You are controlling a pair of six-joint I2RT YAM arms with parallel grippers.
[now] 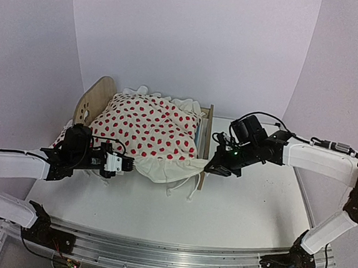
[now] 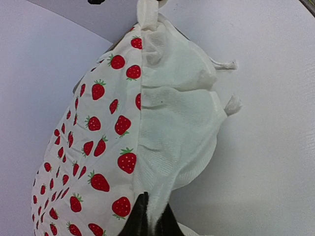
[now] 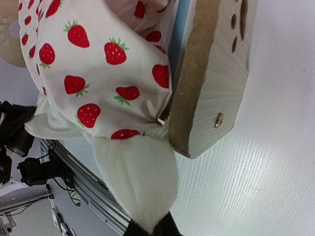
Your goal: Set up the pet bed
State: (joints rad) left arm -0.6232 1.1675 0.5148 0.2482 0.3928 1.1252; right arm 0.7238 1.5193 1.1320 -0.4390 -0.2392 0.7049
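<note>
The pet bed (image 1: 96,98) stands toward the back of the table (image 1: 254,209), slightly left of centre. Its frame holds the strawberry blanket (image 1: 148,128), heaped over a blue mattress edge (image 3: 184,29). The left gripper (image 1: 129,165) and right gripper (image 1: 208,169) each pinch the blanket's white ruffle (image 2: 177,123). An uneven pull could slip that thin hem free, or snag the footboard (image 3: 206,78) and drag the frame.

Strawberry-print blanket (image 3: 98,64) bulges over pet bed (image 3: 197,113), mattress showing only as blue strip (image 3: 184,19). White ruffle (image 3: 140,177) hangs off bed corner, its tip pinched between right jaws at bottom edge. Wooden footboard (image 3: 224,59) seen edge-on, touching blanket. White table (image 3: 266,177) beneath.
</note>
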